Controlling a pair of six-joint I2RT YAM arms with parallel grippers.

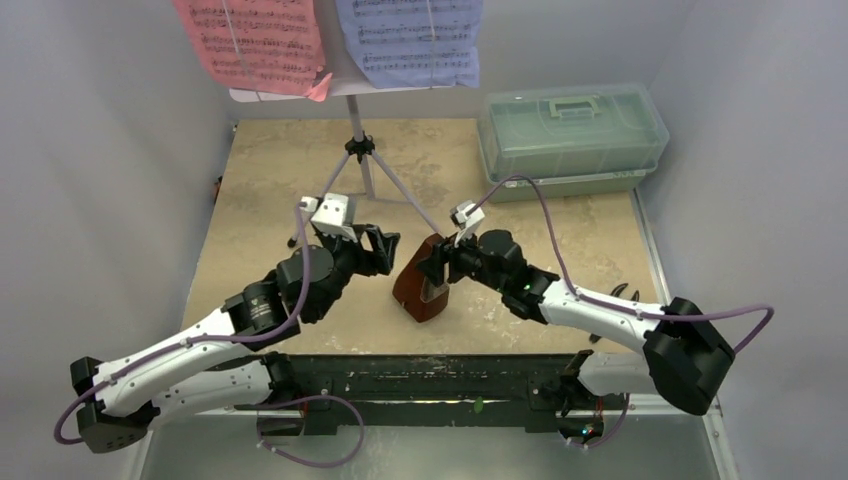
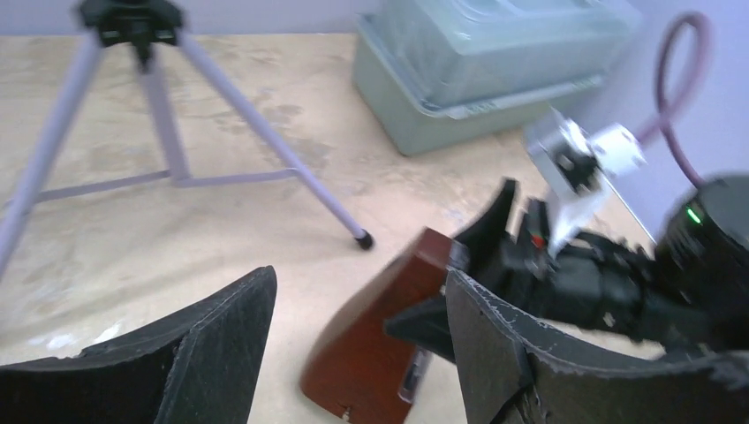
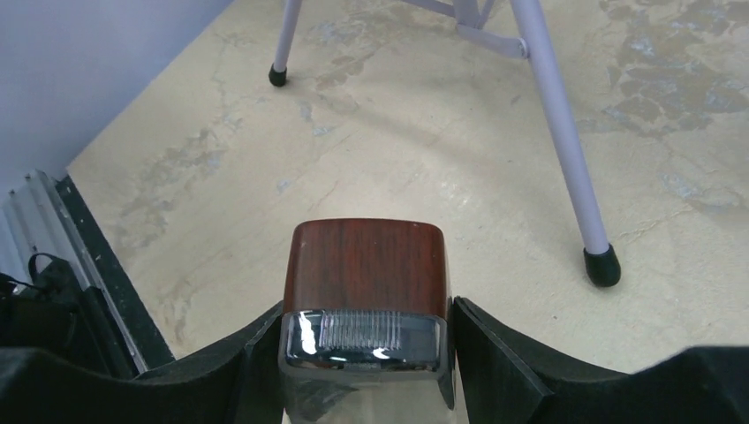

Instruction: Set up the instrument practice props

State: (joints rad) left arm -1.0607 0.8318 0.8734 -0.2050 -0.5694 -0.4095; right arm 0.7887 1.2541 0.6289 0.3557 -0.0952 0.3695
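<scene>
The brown pyramid metronome [image 1: 420, 290] leans in the middle of the table, near the front. My right gripper [image 1: 441, 262] is shut on its top; in the right wrist view both pads press its sides [image 3: 366, 309] around the metronome [image 3: 366, 261]. My left gripper [image 1: 386, 250] is open just left of it. In the left wrist view, its jaws [image 2: 358, 278] stand wide and the tilted metronome [image 2: 380, 344] lies past them, untouched. The lavender music stand [image 1: 352, 115] is at the back with a pink sheet [image 1: 255, 40] and a pale-blue sheet [image 1: 410, 40] on it.
A translucent green lidded box [image 1: 570, 135] sits at the back right. The stand's tripod legs [image 2: 265, 132] spread just behind the metronome, one foot [image 3: 602, 265] close to it. Black pliers handles [image 1: 618, 293] show behind my right forearm. Grey walls close both sides.
</scene>
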